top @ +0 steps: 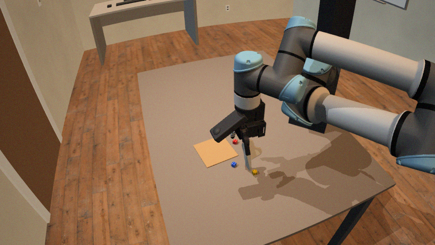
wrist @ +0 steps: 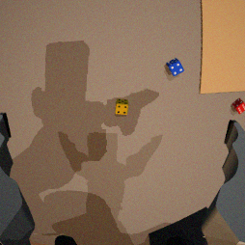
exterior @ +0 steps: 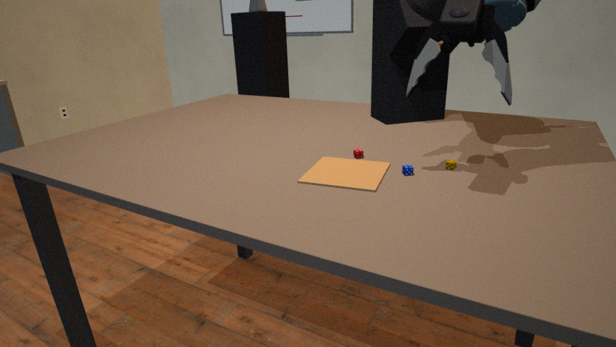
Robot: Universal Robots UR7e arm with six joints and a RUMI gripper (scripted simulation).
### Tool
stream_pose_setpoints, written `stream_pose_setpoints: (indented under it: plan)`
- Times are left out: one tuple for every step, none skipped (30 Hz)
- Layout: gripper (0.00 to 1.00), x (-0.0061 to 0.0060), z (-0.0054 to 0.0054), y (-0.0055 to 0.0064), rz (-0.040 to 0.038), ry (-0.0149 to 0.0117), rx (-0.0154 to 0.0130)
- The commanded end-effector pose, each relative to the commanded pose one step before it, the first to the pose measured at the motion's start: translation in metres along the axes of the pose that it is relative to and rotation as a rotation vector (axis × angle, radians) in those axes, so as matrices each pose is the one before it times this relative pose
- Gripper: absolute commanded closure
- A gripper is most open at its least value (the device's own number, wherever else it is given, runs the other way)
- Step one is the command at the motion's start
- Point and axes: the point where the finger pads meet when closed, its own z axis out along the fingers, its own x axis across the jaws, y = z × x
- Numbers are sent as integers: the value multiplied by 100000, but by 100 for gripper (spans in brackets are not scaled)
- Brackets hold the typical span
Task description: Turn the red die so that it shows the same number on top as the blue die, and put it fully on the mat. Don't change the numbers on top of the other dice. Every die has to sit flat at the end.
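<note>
The red die [exterior: 358,153] sits flat on the table just off the far edge of the orange mat [exterior: 344,173]; it also shows in the top view [top: 235,141] and at the right edge of the wrist view [wrist: 238,105]. The blue die [exterior: 407,169] lies on the table beside the mat's right side, and shows in the wrist view [wrist: 175,67] too. The yellow die [exterior: 451,164] lies further right, in the arm's shadow. My gripper [exterior: 461,68] hangs open and empty high above the table, over the area near the yellow die [wrist: 122,107].
A dark pedestal [exterior: 407,64] holding the arm's base stands at the back of the table. The mat [top: 215,152] lies near the table's middle. A second dark pillar [exterior: 259,53] stands behind the table.
</note>
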Motion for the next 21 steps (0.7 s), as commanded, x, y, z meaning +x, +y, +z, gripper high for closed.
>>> stream_pose_setpoints:
  plan:
    - [0,47,-796,84,-218,-1130,717]
    - [0,-3,-132,0,-1,-4,3]
    - [0,-4,-126,0,-1,-4,4]
    - [0,5,-122,0,1,7,-6]
    - [0,1,-114,0,0,2,-1]
    - [0,-2,-105,0,0,-3,2]
    - [0,-5,-95,0,-1,-6,5]
    - [0,2,-90,0,1,3,-2]
    - [0,3,-81,0,1,5,-3]
    - [0,1,-71,0,0,2,-1]
    - [0,0,-62,0,0,0,0]
    - [0,-1,-53,0,0,-1,1]
    - [0,-1,-44,0,0,-2,1]
    - [0,-2,-35,0,0,-2,2]
    - [0,-1,-28,0,0,-2,2]
    - [0,0,0,0,0,0,0]
    - [0,0,0,0,0,0,0]
    - [0,-1,-21,0,0,-2,1]
    - [0,-1,-14,0,0,-1,1]
    - [0,-1,-9,0,0,-1,1]
    - [0,0,-5,0,0,0,0]
